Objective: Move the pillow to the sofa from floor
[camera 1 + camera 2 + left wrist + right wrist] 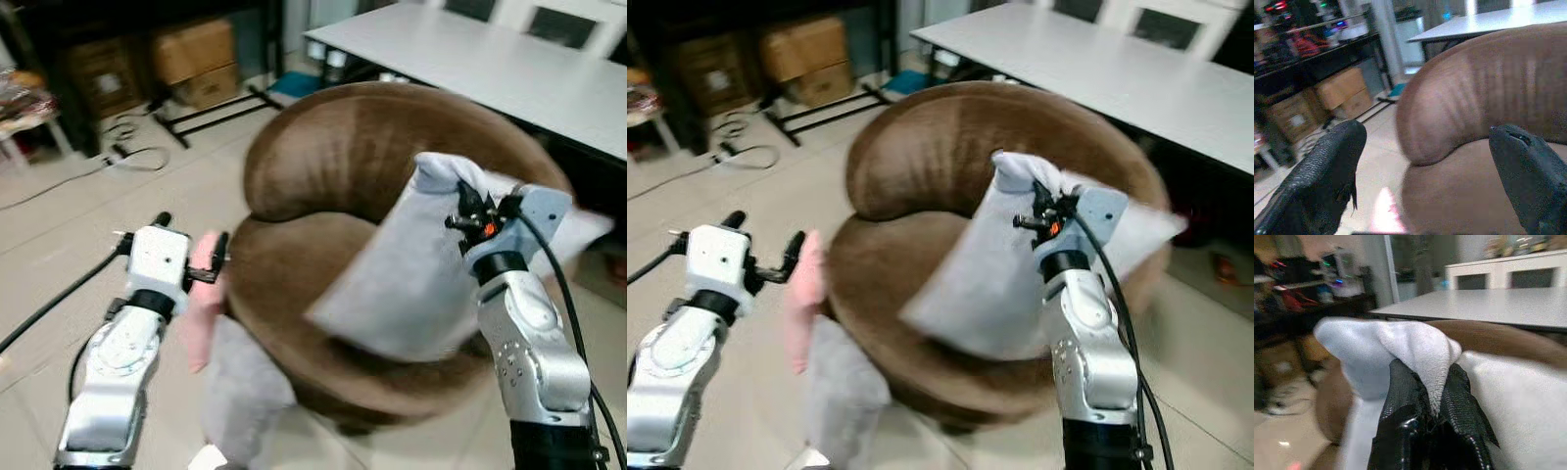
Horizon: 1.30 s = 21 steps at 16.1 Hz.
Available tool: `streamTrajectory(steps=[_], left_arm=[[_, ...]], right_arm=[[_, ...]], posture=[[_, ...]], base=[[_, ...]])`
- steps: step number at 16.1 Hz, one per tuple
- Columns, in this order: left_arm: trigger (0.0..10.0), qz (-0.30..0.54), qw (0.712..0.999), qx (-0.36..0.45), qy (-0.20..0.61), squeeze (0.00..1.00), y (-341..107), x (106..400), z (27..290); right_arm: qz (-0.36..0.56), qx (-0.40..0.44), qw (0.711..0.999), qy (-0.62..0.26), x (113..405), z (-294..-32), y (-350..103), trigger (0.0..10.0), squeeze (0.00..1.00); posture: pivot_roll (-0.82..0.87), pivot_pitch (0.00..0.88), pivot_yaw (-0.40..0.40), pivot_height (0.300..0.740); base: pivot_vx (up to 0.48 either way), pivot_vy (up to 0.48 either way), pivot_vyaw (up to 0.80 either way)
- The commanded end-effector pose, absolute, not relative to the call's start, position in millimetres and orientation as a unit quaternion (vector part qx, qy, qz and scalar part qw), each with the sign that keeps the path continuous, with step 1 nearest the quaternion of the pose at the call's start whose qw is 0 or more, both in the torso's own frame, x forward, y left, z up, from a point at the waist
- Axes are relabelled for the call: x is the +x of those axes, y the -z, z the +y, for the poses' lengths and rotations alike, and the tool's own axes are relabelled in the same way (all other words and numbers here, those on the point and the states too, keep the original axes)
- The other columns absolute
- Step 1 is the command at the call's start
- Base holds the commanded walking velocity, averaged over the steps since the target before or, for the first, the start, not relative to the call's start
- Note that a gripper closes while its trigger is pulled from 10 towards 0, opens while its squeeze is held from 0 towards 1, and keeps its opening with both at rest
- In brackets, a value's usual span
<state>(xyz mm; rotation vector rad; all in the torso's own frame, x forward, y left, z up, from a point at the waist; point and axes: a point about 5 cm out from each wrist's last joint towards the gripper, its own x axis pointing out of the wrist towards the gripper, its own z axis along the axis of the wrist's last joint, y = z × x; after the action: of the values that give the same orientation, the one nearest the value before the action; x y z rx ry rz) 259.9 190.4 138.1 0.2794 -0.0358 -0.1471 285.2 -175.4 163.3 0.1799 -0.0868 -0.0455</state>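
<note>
The right gripper [1432, 396] is up over the seat, its two black fingers [1400, 401] pinched tight on a bunched corner of the pillow [411, 284]. The rest of the pillow hangs below and ahead of that pinch, a pale grey-white rectangle, soft and slightly fleecy where the wrist view catches it, its lower edge draped onto the cushion of the sofa [323, 166]. So the pillow is off the floor and over the sofa, though held by a single corner.

That is the risk as I read it: a corner grip on plush fabric is thin, and if the cloth creeps out from between the fingers the pillow drops wherever it happens to be. Its lower end sits toward the front lip of the seat, so a release from here could let it slide off toward the floor. A little further in over the cushion would look safer.

The sofa is a round tub shape in brown velvety fabric, with a ribbed sheen across its curved back. Behind the right gripper stands a flat white table [490, 59].

Across from it, the left gripper [1425, 161] hovers by the sofa's near side with fingers spread wide and nothing between them. Just beside it lie pink and grey pillows [211, 333], blurred, plump and soft-looking.
</note>
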Motion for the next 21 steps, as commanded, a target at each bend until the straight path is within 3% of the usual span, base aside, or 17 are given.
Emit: streamTrajectory(steps=[1,7,13,21], left_arm=[[10.0,-0.024,0.987,0.140,0.073,0.00,-140,261,188],[10.0,-0.025,0.987,0.143,0.070,0.00,-139,261,188],[10.0,-0.024,0.989,0.128,0.069,0.00,-139,261,191],[10.0,-0.031,0.989,0.123,0.078,0.00,-141,262,190]], right_arm=[[-0.074,0.066,0.995,0.031,284,-177,-173,10.0,0.00],[-0.081,0.096,0.992,-0.033,282,-166,-176,10.0,0.00],[-0.070,0.107,0.991,-0.027,286,-165,-173,10.0,0.00],[-0.063,0.099,0.993,-0.011,291,-165,-172,10.0,0.00]], posture=[[0.08,0.000,-0.029,0.740],[0.08,0.000,-0.038,0.740],[0.09,0.000,-0.044,0.740],[0.09,0.000,-0.041,0.740]], base=[[0.000,-0.368,0.00],[0.000,-0.349,0.00],[0.000,0.000,0.00],[0.391,0.000,0.20]])
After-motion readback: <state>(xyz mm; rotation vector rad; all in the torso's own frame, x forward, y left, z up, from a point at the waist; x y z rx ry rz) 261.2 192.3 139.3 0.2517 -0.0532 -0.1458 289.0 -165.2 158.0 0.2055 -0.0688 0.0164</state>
